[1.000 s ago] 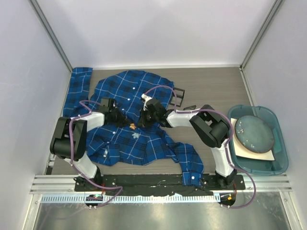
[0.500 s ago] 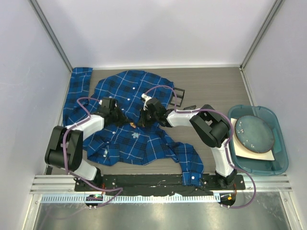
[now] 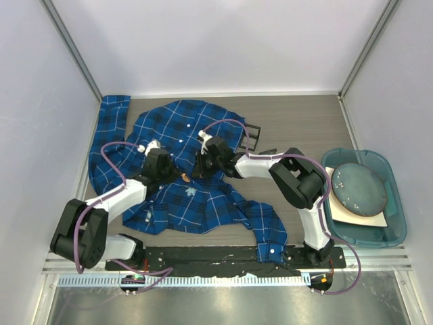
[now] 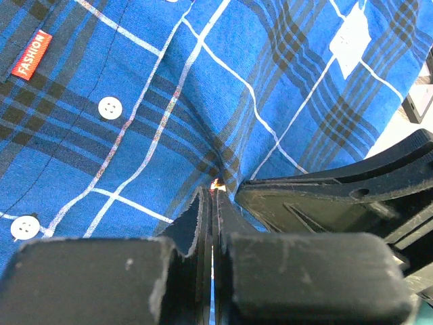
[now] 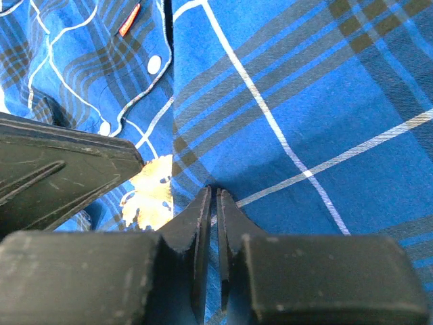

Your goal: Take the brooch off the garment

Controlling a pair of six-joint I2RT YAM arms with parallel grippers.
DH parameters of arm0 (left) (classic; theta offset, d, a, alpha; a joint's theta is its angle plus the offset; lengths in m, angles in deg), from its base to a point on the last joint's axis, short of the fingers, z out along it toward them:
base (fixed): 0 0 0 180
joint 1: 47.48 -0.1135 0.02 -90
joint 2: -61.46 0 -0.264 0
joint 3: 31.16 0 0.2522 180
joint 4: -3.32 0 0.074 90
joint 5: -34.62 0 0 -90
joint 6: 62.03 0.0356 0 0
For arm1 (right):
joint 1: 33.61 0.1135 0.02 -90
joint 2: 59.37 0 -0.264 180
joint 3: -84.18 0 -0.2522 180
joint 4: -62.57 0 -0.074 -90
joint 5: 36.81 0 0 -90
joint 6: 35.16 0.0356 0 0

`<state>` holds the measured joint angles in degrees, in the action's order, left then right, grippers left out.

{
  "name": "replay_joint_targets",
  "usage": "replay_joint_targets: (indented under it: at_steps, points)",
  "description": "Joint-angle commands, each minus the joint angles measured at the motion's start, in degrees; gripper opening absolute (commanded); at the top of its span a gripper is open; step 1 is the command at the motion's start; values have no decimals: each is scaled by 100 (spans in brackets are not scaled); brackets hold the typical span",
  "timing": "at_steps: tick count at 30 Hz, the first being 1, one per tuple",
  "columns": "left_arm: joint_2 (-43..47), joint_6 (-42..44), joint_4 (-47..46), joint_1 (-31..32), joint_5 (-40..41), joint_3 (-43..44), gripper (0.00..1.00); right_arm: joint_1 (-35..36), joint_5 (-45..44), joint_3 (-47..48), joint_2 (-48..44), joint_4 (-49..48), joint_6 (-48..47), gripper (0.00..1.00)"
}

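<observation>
Blue and navy plaid cloth, the garment (image 3: pixel 183 203), lies spread over the left and middle of the wood-grain worktop (image 3: pixel 298 122), one sleeve running up to the upper left of the frame and a cuff hanging toward the lower centre. The brooch (image 5: pixel 152 193), a small golden leaf-like piece, sits on the shirt near the centre of the top view, between the two tools.

The left tool (image 4: pixel 214 193) is closed, tips down on the fabric where creases gather and a gold speck shows; I cannot tell whether cloth or brooch is caught in it. A red label (image 4: pixel 32 54) and a white button (image 4: pixel 109 107) lie in the upper left of its wrist view.

The right tool (image 5: pixel 213 196) stands at a narrow slit, tips on the plaid just right of the brooch; I cannot tell whether it holds cloth.

At the right edge of the top view a teal bin (image 3: pixel 399 223) holds a grey-green plate (image 3: pixel 360 188).
</observation>
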<state>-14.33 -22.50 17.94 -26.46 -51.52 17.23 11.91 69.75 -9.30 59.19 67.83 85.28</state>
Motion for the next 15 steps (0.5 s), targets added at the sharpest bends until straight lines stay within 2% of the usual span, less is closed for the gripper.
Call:
replay_joint_targets:
  at_steps: [1,6,15]
  points:
    - [117,47,-604,201,772,-158,0,1,225,231,-272,-144,68,14]
    - [12,161,-1227,447,1126,-404,0,10,251,257,-290,-135,59,16]
    - [-33,205,-1404,447,1082,-563,0,10,489,292,-167,-241,-3,17]
